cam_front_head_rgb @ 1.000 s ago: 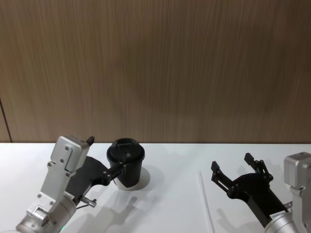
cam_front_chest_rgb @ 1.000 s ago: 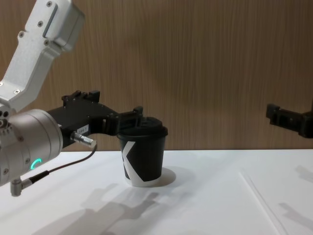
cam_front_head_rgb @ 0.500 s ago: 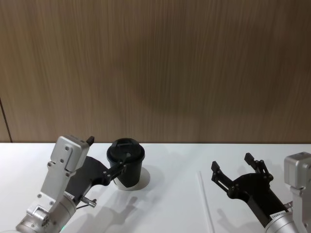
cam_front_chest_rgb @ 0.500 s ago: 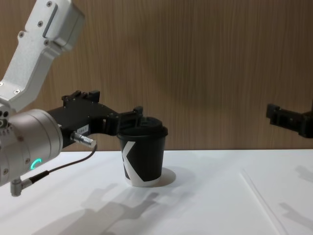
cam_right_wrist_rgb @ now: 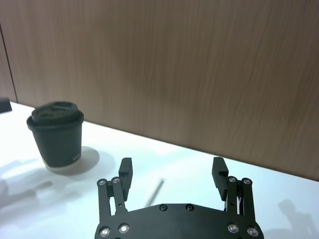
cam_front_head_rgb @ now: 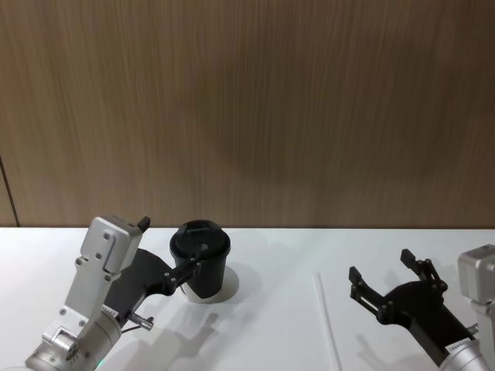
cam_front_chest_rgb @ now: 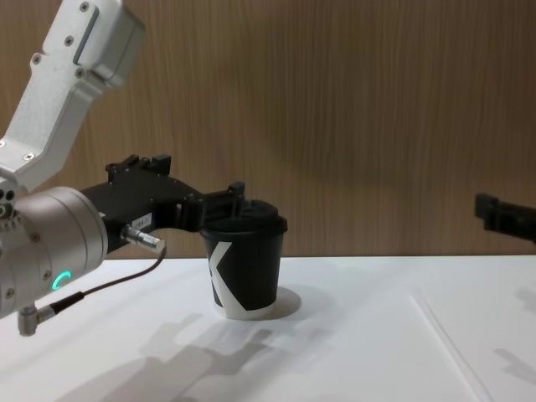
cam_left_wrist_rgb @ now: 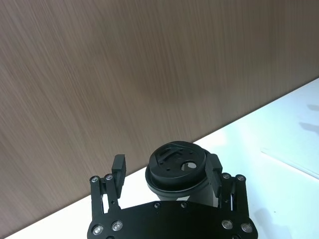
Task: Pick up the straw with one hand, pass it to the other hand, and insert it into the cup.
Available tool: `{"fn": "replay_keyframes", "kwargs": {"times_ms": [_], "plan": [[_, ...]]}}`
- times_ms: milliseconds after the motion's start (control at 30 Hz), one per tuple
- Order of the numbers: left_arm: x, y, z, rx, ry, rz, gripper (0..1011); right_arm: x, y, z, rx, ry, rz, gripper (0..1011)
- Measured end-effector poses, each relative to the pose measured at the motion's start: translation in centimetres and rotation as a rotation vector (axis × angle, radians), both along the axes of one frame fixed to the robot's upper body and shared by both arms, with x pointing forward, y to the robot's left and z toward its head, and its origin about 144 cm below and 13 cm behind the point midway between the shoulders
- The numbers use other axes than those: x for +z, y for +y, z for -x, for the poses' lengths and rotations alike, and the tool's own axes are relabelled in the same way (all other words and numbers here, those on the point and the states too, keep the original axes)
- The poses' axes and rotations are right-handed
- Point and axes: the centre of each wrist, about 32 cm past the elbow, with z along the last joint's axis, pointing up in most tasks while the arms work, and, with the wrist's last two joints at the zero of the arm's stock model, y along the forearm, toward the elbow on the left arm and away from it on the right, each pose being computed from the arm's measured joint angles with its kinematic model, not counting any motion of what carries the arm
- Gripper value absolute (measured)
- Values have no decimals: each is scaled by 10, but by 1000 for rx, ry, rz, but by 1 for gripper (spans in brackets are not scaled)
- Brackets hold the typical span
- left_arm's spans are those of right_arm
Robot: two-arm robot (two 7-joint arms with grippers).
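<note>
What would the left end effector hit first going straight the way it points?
The cup: its lid sits ahead of the open fingers of the left end effector, toward the right finger, so that finger likely meets it first.

Matt black paper cup point(cam_front_chest_rgb: 251, 280), plastic lid point(cam_left_wrist_rgb: 172, 162), smooth white table point(cam_front_chest_rgb: 352, 352), wood-grain wall point(cam_front_chest_rgb: 352, 109)

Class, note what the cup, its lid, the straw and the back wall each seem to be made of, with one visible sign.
Cup: likely paper, matte black, with a printed white K.
Lid: probably plastic, a moulded dome with a slight sheen.
Straw: thin, plain white; paper or plastic, cannot tell.
Wall: wood or wood-look panel, vertical brown grain.
</note>
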Motion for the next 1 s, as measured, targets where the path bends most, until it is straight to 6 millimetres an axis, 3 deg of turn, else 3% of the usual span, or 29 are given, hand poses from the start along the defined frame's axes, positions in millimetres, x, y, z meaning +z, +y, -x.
{"fn": "replay_keyframes", "kwargs": {"times_ms": [467, 1000], "plan": [[0, 0, 0, 0, 0, 0, 1003, 5, -15, 6, 10, 75, 42, 1001], [0, 0, 0, 0, 0, 0, 1003, 2, -5, 15, 46, 191, -18, 1001]]}}
